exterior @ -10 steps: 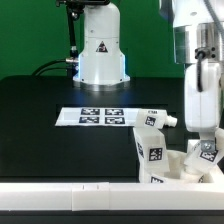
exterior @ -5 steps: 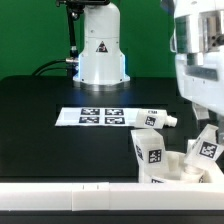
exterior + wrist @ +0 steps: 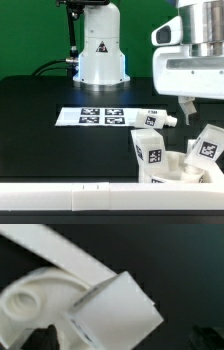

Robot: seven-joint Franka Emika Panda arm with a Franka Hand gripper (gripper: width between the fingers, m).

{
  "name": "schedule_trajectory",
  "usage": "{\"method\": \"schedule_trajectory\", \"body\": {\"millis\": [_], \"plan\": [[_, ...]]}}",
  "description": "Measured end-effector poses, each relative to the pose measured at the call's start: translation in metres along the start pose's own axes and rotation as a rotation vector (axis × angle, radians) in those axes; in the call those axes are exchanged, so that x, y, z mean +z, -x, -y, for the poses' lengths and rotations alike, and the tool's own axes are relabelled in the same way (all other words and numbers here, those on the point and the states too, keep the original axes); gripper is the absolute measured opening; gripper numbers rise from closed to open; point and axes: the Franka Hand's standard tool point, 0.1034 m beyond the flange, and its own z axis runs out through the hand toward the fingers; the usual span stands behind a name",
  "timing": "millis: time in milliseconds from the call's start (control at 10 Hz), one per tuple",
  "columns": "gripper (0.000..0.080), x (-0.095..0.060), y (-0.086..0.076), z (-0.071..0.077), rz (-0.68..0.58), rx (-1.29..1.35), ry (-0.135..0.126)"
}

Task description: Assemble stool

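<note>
Exterior view low, facing robot base (image 3: 100, 50), wrist view close, both showing stool (image 3: 150, 150)

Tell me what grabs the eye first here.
At the exterior view's lower right, a tagged leg and a tilted leg crowd the white ring-like seat. The open gripper hangs above them, and the marker board lies mid-table.

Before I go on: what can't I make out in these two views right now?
- Seat, exterior view: mostly hidden behind the tagged leg and the edge bar.
- White block, wrist view: blurred, no tag readable, so I cannot tell which leg it is.
</note>
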Motion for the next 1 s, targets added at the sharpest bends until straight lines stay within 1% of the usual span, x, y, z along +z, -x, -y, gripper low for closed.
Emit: {"method": "schedule_trajectory", "body": {"millis": [100,200,300,500,600,700,800,900,1000], "plan": [[0.0649,-0.002,0.003,0.001,-0.001,-0.239,0.010],[0.0649,0.000,0.005,-0.002,0.014,-0.482,0.029],[0.0649,0.002,0.005,-0.005,0.005,-0.531,0.028],[0.0649,0.002,0.003,-0.006,0.003,-0.635,0.034],[0.0649,0.001,0.002,-0.007,0.000,-0.782,0.048],[0.0649,0.000,0.003,-0.004,-0.002,-0.991,0.069],[0.0649,0.002,0.010,-0.002,0.012,-1.115,0.085],[0.0649,0.002,0.012,-0.002,0.027,-1.265,0.101],[0.0649,0.002,0.010,-0.004,0.009,-1.297,0.099]]}}
